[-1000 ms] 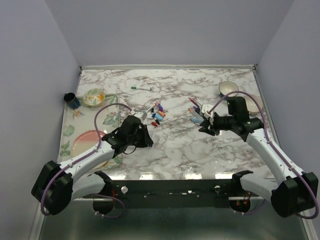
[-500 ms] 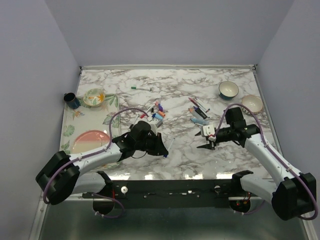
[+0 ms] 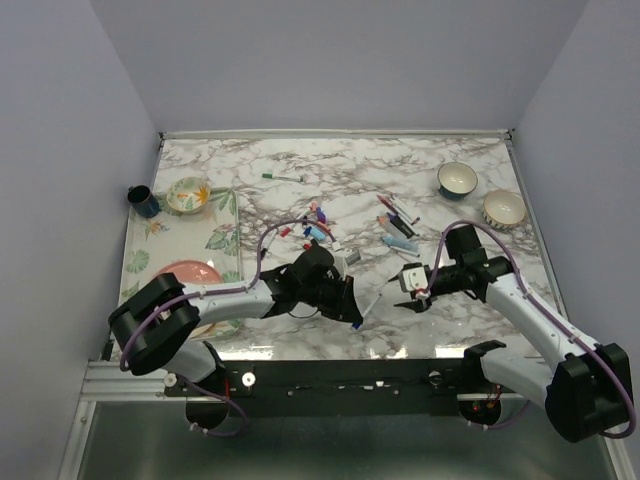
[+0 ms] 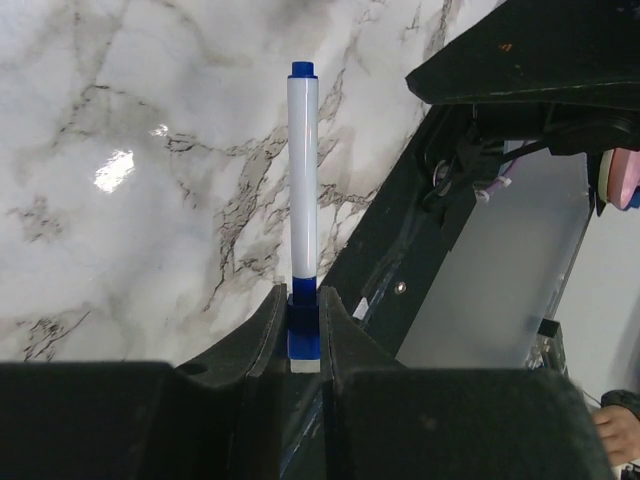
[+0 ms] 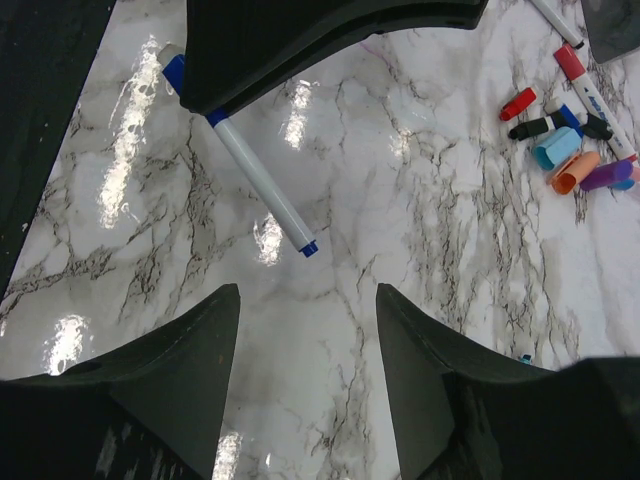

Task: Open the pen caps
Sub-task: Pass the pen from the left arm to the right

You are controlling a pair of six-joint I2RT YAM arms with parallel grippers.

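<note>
Pen caps [image 5: 556, 148] clustered, one pen [image 4: 302, 180] in left end effector [image 4: 303, 312]

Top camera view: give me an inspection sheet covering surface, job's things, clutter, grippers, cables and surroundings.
Surface: marble table, glossy with glare.
Job's things: pen caps heaped mid-table; loose pens nearby; one white pen, blue ends, gripped.
Clutter: two bowls; floral tray with pink plate, floral bowl; dark cup; green pen.
Grippers: left gripper shut on white pen; right gripper open, empty.
Cables: purple cables looping behind each gripper.
Surroundings: plain lilac walls.
</note>
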